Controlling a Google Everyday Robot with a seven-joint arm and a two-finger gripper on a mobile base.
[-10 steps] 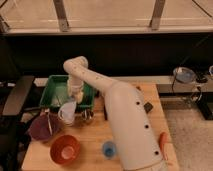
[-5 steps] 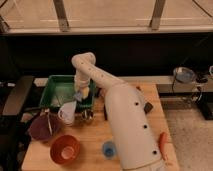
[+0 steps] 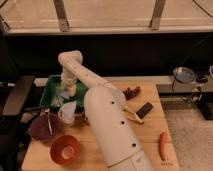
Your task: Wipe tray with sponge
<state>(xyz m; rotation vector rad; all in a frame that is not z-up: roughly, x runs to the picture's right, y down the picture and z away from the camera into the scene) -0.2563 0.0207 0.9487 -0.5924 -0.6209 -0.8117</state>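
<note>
The green tray (image 3: 50,85) sits at the table's back left. My arm rises from the bottom centre, bends at a white elbow above the tray and comes down into it. My gripper (image 3: 68,91) is low inside the tray, at its middle. A small blue and yellowish patch, the sponge (image 3: 66,95), shows right at the gripper's tip on the tray floor. The arm hides the tray's right part.
A white pitcher (image 3: 67,113) stands just in front of the tray, with a maroon bowl (image 3: 44,128) and an orange bowl (image 3: 65,149) nearer. A banana (image 3: 133,115), a black remote (image 3: 145,110), dark grapes (image 3: 132,92) and a red carrot (image 3: 162,145) lie on the right.
The elbow and gripper swung right across the tray, then back left and slightly farther away. Other objects have not moved.
</note>
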